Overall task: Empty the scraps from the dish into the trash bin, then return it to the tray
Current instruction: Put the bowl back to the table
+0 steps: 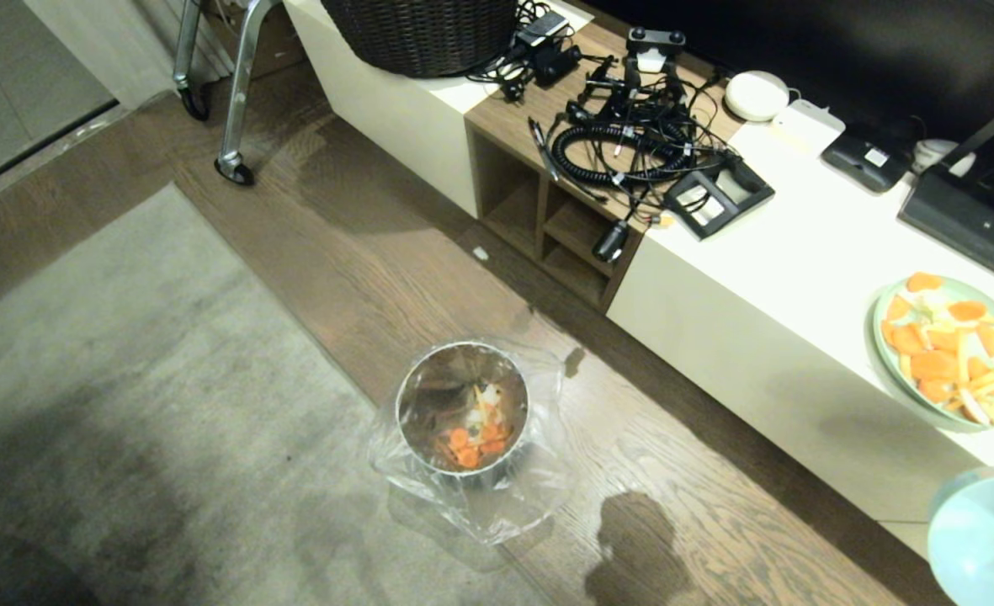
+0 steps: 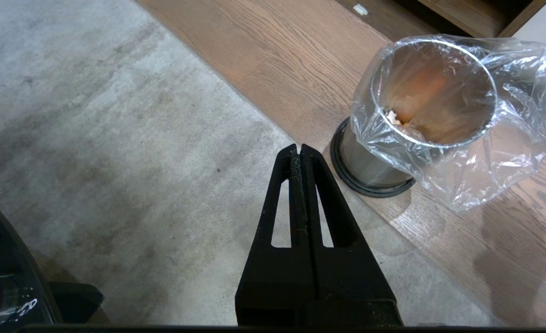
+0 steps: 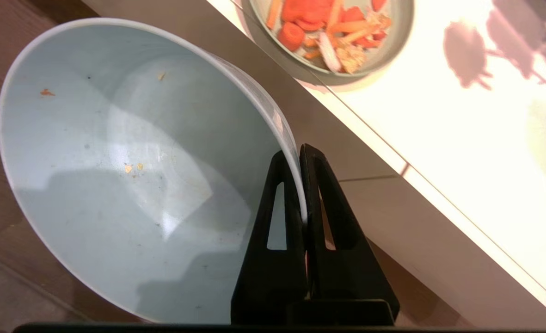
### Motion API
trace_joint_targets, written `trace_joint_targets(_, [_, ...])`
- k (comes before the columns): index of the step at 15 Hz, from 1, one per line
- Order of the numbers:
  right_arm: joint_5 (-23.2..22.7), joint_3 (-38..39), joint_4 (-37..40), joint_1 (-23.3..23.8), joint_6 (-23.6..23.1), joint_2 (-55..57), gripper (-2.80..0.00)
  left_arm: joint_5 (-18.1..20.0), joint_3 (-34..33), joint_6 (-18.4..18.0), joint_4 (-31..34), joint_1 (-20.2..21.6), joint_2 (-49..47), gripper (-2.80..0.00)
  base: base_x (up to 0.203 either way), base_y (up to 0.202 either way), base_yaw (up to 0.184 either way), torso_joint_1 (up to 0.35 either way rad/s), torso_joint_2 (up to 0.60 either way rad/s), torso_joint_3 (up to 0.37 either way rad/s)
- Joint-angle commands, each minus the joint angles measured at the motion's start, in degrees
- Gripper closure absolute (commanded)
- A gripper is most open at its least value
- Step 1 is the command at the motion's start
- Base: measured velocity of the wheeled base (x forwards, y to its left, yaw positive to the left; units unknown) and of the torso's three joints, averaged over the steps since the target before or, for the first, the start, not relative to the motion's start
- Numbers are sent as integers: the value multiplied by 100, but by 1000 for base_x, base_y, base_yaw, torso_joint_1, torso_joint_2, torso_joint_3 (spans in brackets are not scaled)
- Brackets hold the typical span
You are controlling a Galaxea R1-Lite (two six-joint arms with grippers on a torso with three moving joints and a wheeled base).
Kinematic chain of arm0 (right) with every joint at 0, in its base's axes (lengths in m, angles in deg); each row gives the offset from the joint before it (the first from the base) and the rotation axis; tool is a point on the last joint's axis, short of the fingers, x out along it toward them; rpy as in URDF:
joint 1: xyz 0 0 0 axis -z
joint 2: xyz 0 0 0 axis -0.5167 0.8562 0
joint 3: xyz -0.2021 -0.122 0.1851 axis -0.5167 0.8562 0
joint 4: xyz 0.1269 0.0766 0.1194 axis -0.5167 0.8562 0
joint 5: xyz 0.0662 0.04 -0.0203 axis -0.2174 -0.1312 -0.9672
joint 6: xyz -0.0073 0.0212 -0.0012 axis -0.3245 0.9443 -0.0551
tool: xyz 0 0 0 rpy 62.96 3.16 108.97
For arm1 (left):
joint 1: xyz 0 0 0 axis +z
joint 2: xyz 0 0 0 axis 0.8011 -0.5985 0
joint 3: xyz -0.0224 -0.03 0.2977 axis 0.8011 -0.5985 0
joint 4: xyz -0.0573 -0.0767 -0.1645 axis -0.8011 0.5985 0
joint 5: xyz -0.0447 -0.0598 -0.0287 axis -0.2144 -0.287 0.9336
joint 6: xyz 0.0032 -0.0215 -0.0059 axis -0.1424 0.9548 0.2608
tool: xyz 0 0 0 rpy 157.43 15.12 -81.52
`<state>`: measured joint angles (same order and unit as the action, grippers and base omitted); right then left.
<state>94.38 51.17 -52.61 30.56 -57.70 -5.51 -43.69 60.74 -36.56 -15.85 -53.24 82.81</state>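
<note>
Pinching the dish (image 3: 115, 162) rim, right tool (image 3: 303, 185) beside the cabinet (image 3: 393, 240)

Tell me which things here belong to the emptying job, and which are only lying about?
Job:
- dish, nearly empty, rim held by right tool
- scraps in trash bin

Lying about:
- plate of orange slices on the cabinet
- tangled cables
- woven basket
- left tool, shut, idle over the rug

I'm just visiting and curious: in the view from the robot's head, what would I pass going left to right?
Grey rug → shiny metal trash bin with clear plastic liner, orange scraps inside → coiled black cables on the cabinet → green plate of orange slices → pale blue-white bowl at the lower right edge.
</note>
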Motion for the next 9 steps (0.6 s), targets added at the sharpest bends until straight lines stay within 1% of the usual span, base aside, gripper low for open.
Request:
trace_joint_targets(1, [-52,179,579,225,-71,-1503,0,-2,0,4,-2,0,2,0,0,0,0,0,0,0])
trace_joint_targets(4, [-183,195,1333,134,-56,-2436,0,-2,0,4,-2,0,2,0,0,0,0,0,0,0])
trace_joint_targets(7, [-271,-14,2209,74,-64,-3224,0,-2,0,13,-2,0,2,0,0,0,0,0,0,0])
trace_joint_targets(9, [-277,-15,2146,65,-47,-3250,0,-2,0,13,-2,0,2,0,0,0,0,0,0,0])
